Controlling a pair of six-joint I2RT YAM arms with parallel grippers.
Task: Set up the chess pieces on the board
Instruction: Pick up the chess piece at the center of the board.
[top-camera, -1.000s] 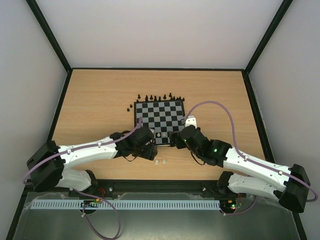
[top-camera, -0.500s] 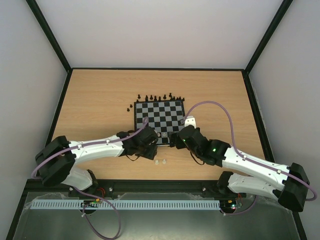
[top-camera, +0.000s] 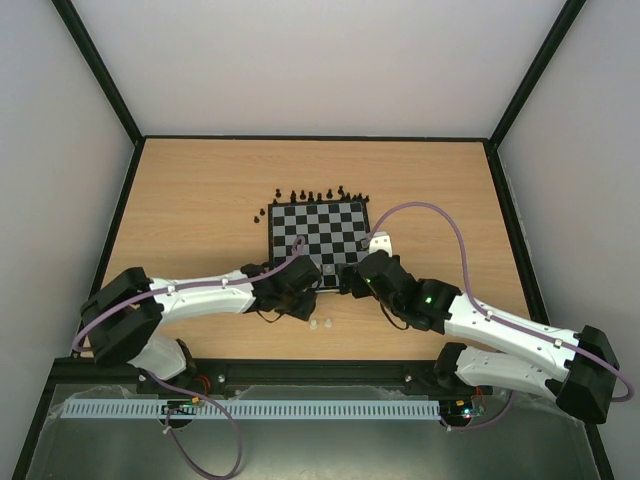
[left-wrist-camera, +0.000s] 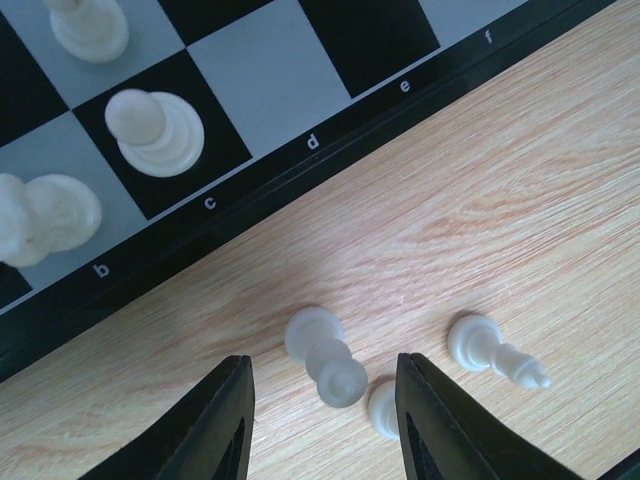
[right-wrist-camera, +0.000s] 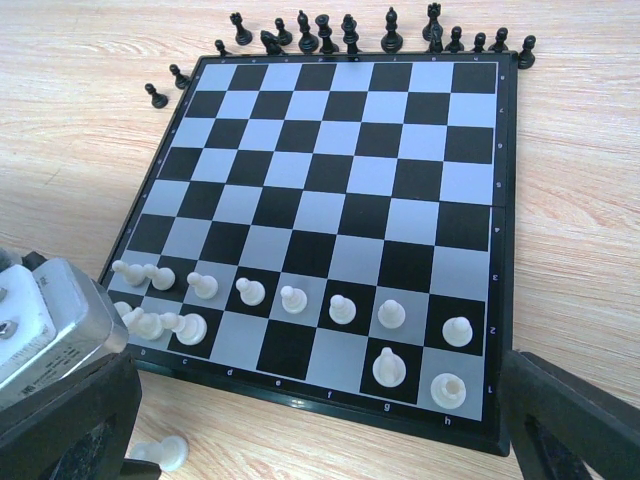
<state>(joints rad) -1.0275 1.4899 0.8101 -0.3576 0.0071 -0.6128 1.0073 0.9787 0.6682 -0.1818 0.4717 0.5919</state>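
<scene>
L wrist cam: white piece (left-wrist-camera: 40, 215) cut off at left edge.

the middle rows of the board (right-wrist-camera: 345, 175) are open, so a gripper can pass there. black pieces (right-wrist-camera: 350, 35) stand in a line just beyond its far edge, and white pieces (right-wrist-camera: 292, 298) stand on the two near rows. the left gripper (left-wrist-camera: 322, 365) and the right gripper (top-camera: 350, 280) crowd the near edge. loose white pieces (left-wrist-camera: 325, 355) lie on the table (top-camera: 190, 220) there.

letters b–f, on board (left-wrist-camera: 260, 173) border
</scene>
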